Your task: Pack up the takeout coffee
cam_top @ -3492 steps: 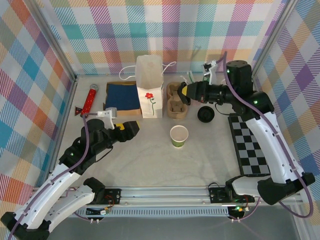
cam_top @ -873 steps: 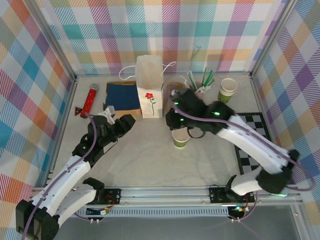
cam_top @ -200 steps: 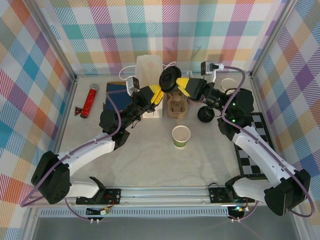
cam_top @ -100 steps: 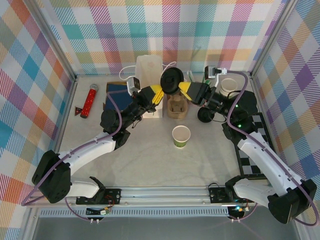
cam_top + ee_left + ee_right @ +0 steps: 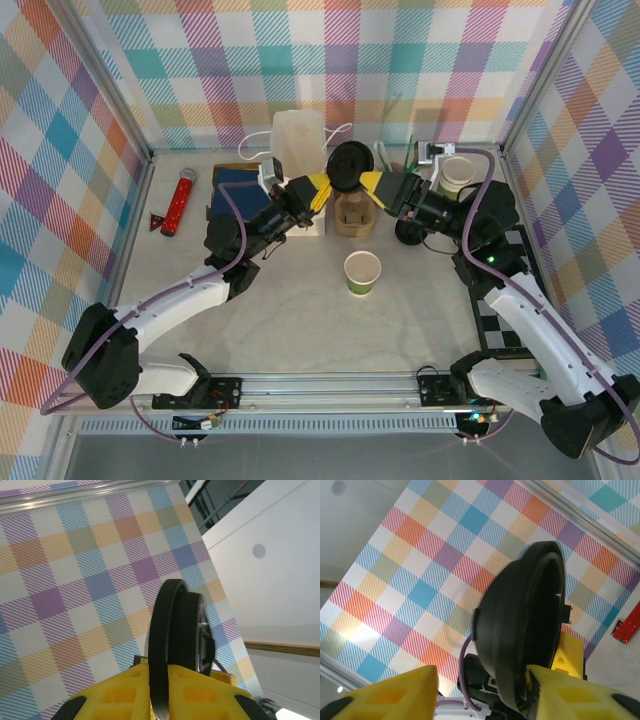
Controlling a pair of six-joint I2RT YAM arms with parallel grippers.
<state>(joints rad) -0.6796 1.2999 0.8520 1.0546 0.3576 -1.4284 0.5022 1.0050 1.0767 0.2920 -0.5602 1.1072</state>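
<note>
The green paper cup with a cream upper band point(image 5: 360, 272) stands open-topped at the table's middle, no lid on it. A round black lid point(image 5: 348, 165) is held on edge in the air above the brown carrier. My left gripper point(image 5: 322, 186) is shut on the lid's rim; in the left wrist view the lid point(image 5: 175, 630) is pinched between the yellow fingers of the left gripper point(image 5: 159, 670). My right gripper point(image 5: 376, 182) faces it from the right and is open. In the right wrist view the lid point(image 5: 525, 620) rests against one finger of the right gripper point(image 5: 481, 676), with a wide gap to the other.
A white paper bag point(image 5: 298, 150) stands at the back, with the brown pulp carrier point(image 5: 352, 215) to its right. A second black lid point(image 5: 410, 229) lies on the table. A stack of cups point(image 5: 458, 172), a blue cloth point(image 5: 245, 192), a red tool point(image 5: 178, 200) and a checkered board point(image 5: 500, 290) surround them.
The lid and both grippers have shifted slightly right and toward me above the carrier. The cup on the table has not moved.
</note>
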